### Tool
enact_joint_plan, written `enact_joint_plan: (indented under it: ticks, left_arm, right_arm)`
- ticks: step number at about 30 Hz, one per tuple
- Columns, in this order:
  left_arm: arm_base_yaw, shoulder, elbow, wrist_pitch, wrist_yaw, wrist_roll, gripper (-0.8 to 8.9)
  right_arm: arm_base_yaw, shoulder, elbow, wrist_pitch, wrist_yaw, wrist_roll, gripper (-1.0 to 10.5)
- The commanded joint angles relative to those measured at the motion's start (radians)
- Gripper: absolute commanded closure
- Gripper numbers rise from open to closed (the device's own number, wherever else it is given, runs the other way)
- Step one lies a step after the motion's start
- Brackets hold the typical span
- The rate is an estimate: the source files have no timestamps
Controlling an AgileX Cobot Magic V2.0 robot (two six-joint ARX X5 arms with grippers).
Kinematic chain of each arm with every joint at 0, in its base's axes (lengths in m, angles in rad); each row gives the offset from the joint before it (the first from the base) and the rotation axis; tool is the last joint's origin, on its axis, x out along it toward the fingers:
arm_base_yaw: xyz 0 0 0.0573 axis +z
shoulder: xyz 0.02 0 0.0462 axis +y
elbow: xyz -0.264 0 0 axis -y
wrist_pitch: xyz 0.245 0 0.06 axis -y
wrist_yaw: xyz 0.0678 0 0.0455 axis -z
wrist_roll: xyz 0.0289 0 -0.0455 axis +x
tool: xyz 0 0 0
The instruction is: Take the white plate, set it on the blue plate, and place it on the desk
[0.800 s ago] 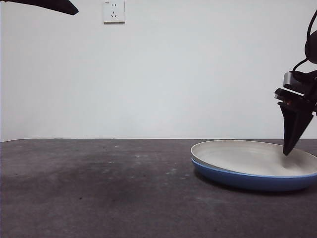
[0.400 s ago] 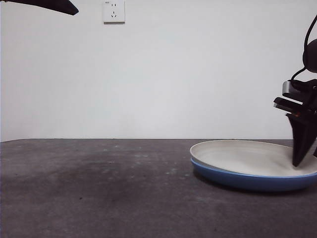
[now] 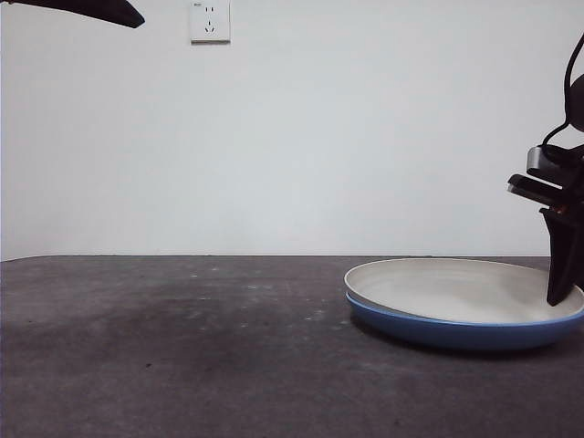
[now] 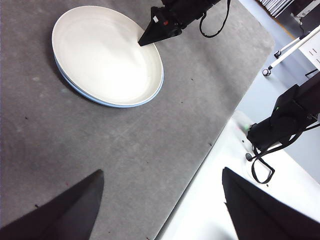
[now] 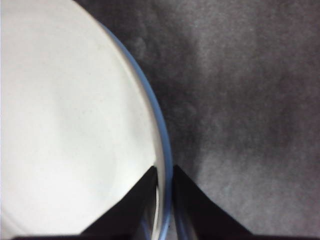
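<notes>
Here the desk (image 3: pixel 182 347) runs dark and speckled toward the wall, and on it sits the blue plate (image 3: pixel 438 330), the fixed mark for everything else. Nested directly on top of the blue plate is the white plate (image 3: pixel 456 287), its cream bowl facing up and only a thin blue edge showing beneath its rim; seen from the left wrist camera the white plate (image 4: pixel 105 52) covers nearly all of the blue plate (image 4: pixel 67 77).

At the blue plate's outer rim, on its side away from the open desk, the right gripper (image 5: pixel 164 175) has its two black jaws drawn narrow, one inside the white plate (image 5: pixel 70 125) and one outside the blue plate (image 5: pixel 161 120), pinching both stacked rims between them. The same right gripper (image 3: pixel 558 294) comes down dark over that rim in the front view.

Well apart from the blue plate, high above the desk, the left gripper (image 4: pixel 160 200) hangs with jaws spread wide, holding nothing.

Farthest back, a wall socket (image 3: pixel 210 20) sits on the white wall.
</notes>
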Motion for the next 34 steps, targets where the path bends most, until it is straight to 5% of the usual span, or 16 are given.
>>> enact_joint_plan:
  ticks: [1,16,34]
  left_arm:
    - [-0.006,0.006,0.006,0.010,0.008,0.005,4.39]
    - [-0.006,0.006,0.006,0.010,0.008,0.005,4.39]
    - [-0.006,0.006,0.006,0.010,0.008,0.005,4.39]
  right_arm:
    - [-0.019,-0.033,0.009,0.004,0.022,0.011,9.3]
    - [0.003,-0.291,0.010,0.027,-0.082,0.088,9.3]
    - [0.325,-0.175,0.010,0.264,-0.018,0.291,9.3]
